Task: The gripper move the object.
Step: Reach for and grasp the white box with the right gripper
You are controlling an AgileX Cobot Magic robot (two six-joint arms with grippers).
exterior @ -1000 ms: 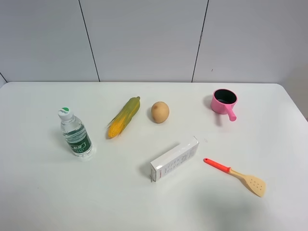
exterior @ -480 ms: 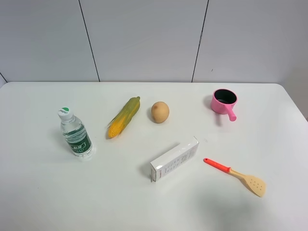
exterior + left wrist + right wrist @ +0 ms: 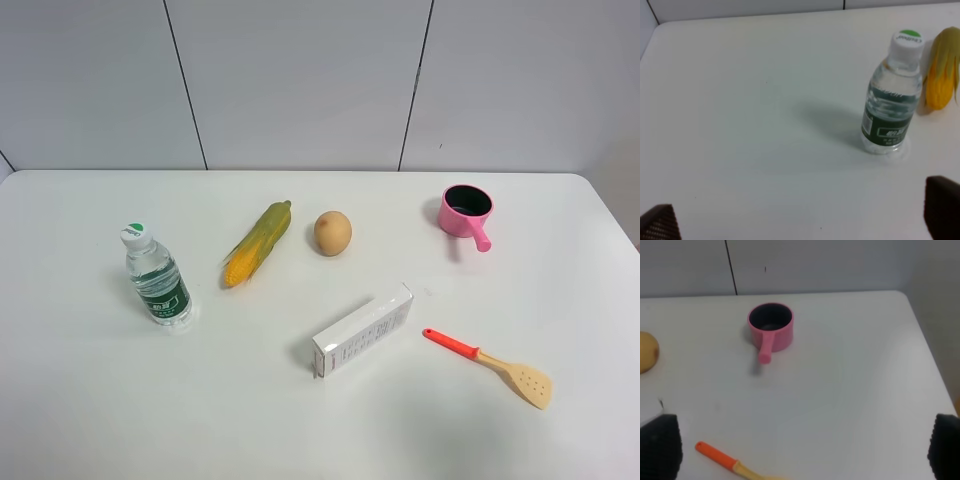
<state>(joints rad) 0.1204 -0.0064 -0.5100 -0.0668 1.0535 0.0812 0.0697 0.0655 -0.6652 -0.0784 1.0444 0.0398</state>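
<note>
The long white carton (image 3: 362,329) lies flat and slanted on the white table (image 3: 90,400), just right of the middle and toward the front. Neither arm shows in the exterior high view. In the left wrist view my left gripper (image 3: 800,220) is open and empty, its black fingertips (image 3: 941,210) wide apart over bare table near the water bottle (image 3: 891,95). In the right wrist view my right gripper (image 3: 802,450) is open and empty, its fingertips (image 3: 660,446) wide apart well short of the pink pot (image 3: 771,330). The carton is not clearly seen in either wrist view.
A clear water bottle (image 3: 156,277) stands at the left. A corn cob (image 3: 258,243) and a brown egg-shaped object (image 3: 333,232) lie behind the carton. A pink pot (image 3: 467,213) sits at the back right. An orange-handled spatula (image 3: 490,366) lies right of the carton.
</note>
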